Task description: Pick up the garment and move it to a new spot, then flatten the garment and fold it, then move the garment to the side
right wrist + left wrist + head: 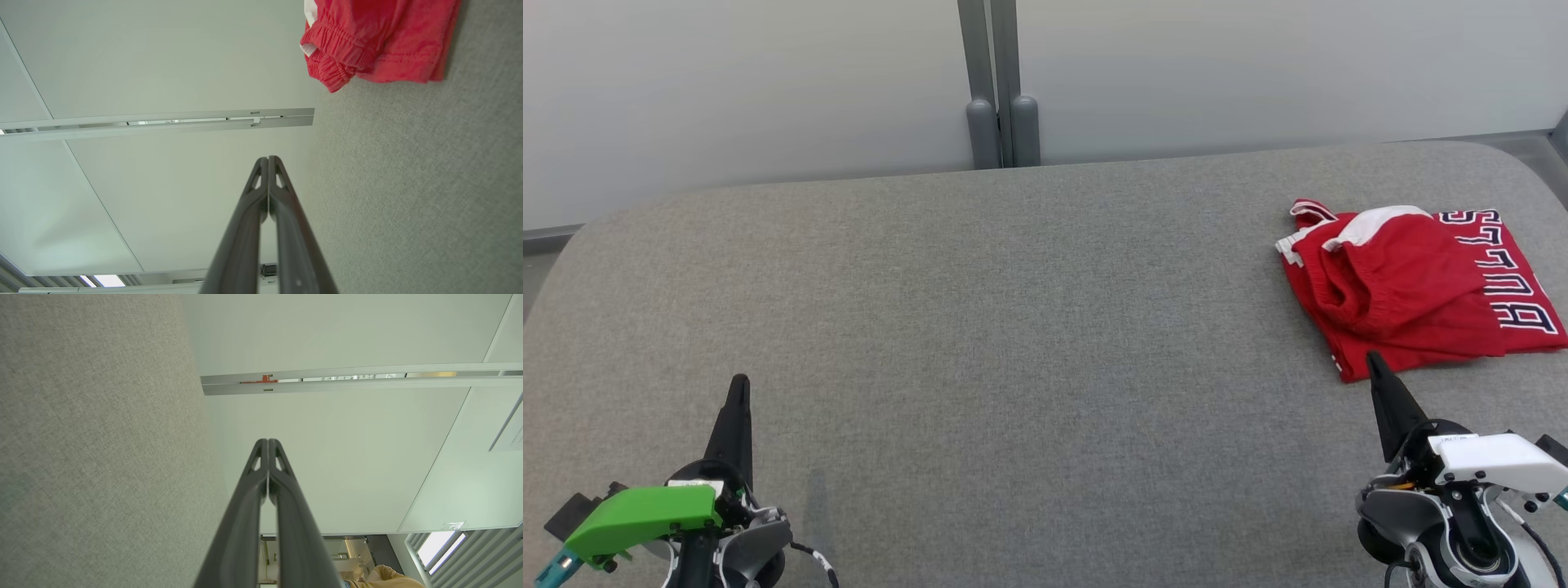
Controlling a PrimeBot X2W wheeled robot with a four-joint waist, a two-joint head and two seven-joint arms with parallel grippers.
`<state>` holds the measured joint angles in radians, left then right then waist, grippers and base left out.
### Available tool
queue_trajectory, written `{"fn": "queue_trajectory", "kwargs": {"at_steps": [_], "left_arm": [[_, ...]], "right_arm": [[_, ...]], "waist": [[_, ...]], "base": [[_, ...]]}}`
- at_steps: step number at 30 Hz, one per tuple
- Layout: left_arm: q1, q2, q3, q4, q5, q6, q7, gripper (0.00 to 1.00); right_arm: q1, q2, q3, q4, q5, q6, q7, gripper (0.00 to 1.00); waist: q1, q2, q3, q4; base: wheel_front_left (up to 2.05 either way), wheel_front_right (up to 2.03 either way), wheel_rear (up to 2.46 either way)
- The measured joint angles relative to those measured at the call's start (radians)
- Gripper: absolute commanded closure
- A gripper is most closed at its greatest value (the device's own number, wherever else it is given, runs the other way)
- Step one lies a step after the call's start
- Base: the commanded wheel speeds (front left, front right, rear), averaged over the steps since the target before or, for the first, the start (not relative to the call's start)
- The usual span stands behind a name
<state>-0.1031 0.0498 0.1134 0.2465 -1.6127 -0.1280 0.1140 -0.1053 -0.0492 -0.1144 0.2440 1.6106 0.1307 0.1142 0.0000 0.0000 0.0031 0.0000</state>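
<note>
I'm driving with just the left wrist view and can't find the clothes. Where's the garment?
Observer: The red garment lies at the far right of the grey table.
Operator: Is it spread flat?
Observer: No, it's doubled over itself, with the elastic waistband puckered.
Operator: Is the other pincer holding it?
Observer: No, the right pincer is shut and empty, close by the garment's near edge.

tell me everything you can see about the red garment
The red garment looks like soft woven cloth with a gathered elastic band, white trim and dark white-edged lettering along one side. It lies loosely folded, somewhat rumpled, at the right of the grey fabric surface, resting on it. The shut right gripper points at its near edge; nothing grips it.
</note>
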Motion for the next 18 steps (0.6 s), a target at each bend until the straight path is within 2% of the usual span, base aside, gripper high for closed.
{"fn": "queue_trajectory", "kwargs": {"at_steps": [18], "left_arm": [[0.0, 0.0, 0.0, 0.0, 0.0, 0.0, 0.0, 1.0]], "right_arm": [[0.0, 0.0, 0.0, 0.0, 0.0, 0.0, 0.0, 1.0]], "waist": [[0.0, 0.0, 0.0, 0.0]], "base": [[0.0, 0.0, 0.0]]}}
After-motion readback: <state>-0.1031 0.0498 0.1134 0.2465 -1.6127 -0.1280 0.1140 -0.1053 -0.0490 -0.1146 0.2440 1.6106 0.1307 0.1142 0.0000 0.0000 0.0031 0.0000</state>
